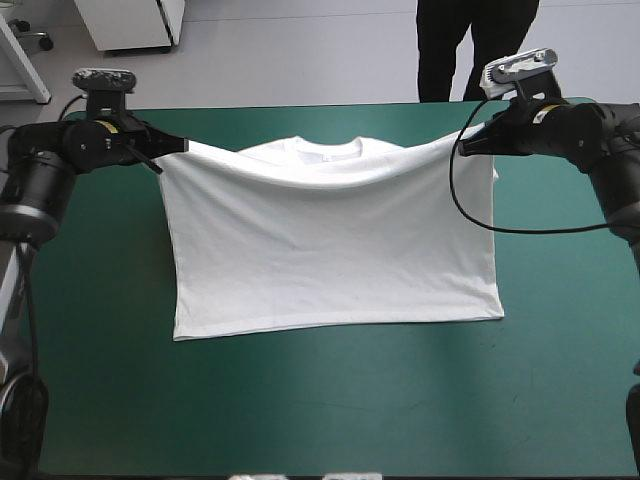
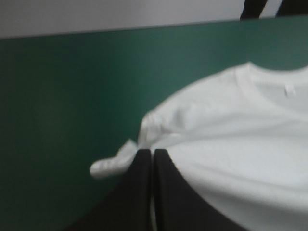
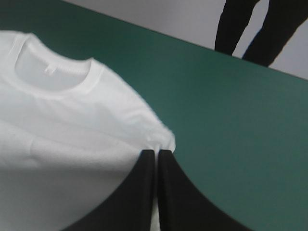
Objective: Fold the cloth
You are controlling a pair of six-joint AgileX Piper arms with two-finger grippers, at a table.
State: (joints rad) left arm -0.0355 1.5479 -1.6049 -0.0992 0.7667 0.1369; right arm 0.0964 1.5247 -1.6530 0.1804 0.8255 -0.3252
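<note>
Left gripper (image 2: 153,152): black fingers pinched together on the T-shirt (image 1: 330,250) at one shoulder. Right gripper (image 3: 157,152): same, clamped on the other shoulder. Shirt's top edge hangs lifted, sagging between them, collar toward the far edge. Hem lies flat on the bench (image 1: 330,400). Teal-green cover (image 1: 90,300) smooth around the shirt. Pale floor (image 1: 300,60) beyond the far edge.

The left arm (image 1: 45,165) reaches in from the left and the right arm (image 1: 590,140) from the right, forearms roughly level. Their wrists turn inward, so the two hands face each other, well apart. The left hand (image 1: 178,147) has its black fingers (image 2: 139,192) pressed together on one shoulder of the T-shirt (image 1: 330,240). The right hand (image 1: 468,143) pinches the opposite shoulder likewise.
</note>
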